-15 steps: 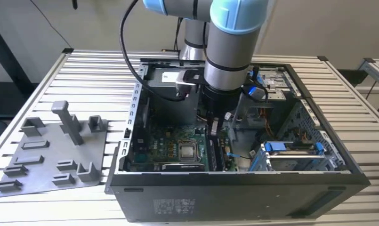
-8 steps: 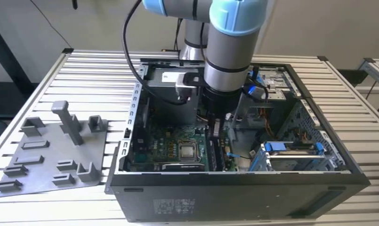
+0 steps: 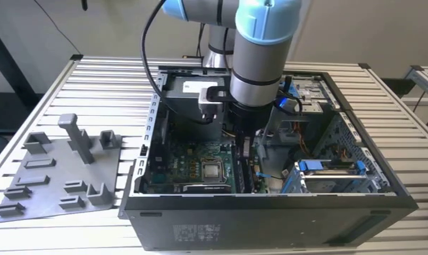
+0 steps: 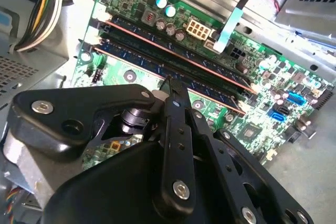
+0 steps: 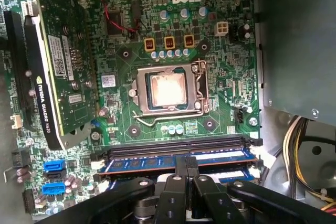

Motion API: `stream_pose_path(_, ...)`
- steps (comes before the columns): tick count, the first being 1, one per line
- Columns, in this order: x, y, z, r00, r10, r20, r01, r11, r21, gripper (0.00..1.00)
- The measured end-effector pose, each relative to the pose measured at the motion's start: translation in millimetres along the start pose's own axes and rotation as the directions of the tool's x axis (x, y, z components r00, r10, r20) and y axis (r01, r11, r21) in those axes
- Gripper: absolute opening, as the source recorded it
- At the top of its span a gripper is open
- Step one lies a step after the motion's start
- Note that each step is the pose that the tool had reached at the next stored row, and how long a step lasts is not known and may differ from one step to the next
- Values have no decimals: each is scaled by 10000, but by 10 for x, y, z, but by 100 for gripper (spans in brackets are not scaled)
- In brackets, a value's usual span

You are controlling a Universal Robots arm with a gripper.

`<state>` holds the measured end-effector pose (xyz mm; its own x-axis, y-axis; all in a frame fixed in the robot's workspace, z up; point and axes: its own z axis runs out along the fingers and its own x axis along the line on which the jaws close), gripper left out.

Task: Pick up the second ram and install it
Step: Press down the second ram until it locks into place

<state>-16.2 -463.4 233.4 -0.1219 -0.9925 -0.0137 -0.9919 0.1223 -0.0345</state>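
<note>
- Fingers (image 4: 169, 85) of mine are pressed together, tips down on the top edge of the second ram (image 5: 157, 162), which stands in a motherboard slot.
- In both wrist views my fingers (image 5: 186, 169) meet the strip near its middle.
- Another ram stick (image 4: 173, 51) sits near it with an empty slot between them, parallel.
- In the exterior view my arm (image 3: 260, 64) reaches straight down into the open computer case (image 3: 270, 223) on the bench (image 3: 107, 79).
- A grey holder plate (image 3: 58, 175) lies on the bench to the exterior view's left of the case.
</note>
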Motion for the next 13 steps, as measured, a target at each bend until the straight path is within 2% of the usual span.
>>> stream_pose_path(7,4,4,116,10000,-86,-9,86,10000,-6,11)
stream_pose_path(8,4,4,125,10000,-88,10,88,10000,-5,11)
stream_pose_path(11,2,4,129,9999,-91,54,91,10000,-9,11)
stream_pose_path(13,-3,2,89,9999,-90,95,90,10000,-4,11)
